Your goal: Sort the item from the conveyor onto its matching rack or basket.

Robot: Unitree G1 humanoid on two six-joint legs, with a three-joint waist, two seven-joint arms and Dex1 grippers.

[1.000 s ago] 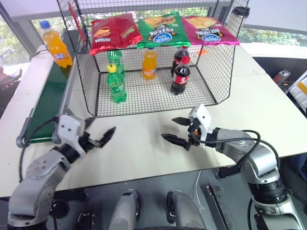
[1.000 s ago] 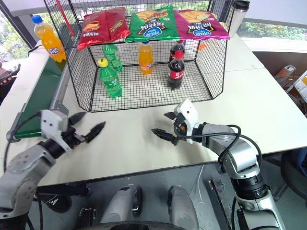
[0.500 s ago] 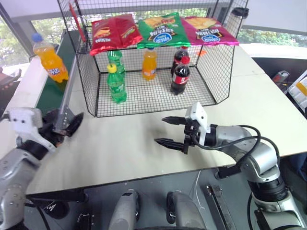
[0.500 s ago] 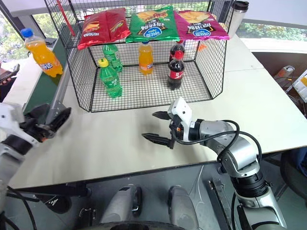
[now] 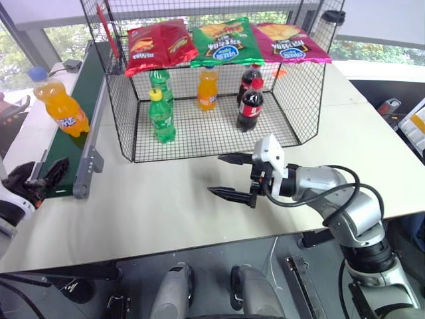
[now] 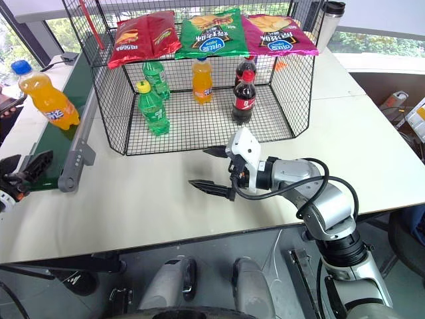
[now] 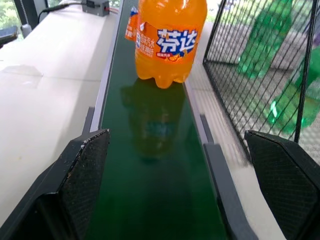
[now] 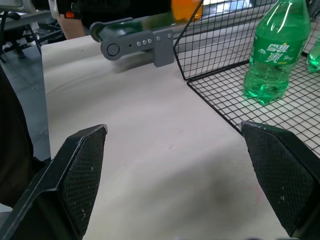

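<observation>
Left wrist view: the orange soda bottle (image 7: 169,42) stands on the green conveyor (image 7: 150,165), beside the black cage (image 5: 212,100). The left gripper (image 7: 185,187) is spread wide, empty. The right gripper (image 5: 229,176) is spread wide over the table (image 5: 172,206).

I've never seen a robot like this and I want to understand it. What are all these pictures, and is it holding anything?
It is a robot with two arms, and each arm ends in a black pincer. Two pictures come from cameras in its head, looking down at a table. The other two come from cameras on its wrists. The left pincer is open, lined up with a green moving belt that carries an orange soda bottle. The right pincer is open too, over the table. Neither holds anything. A black wire cage holds green, orange and cola bottles, with snack bags on top.
</observation>
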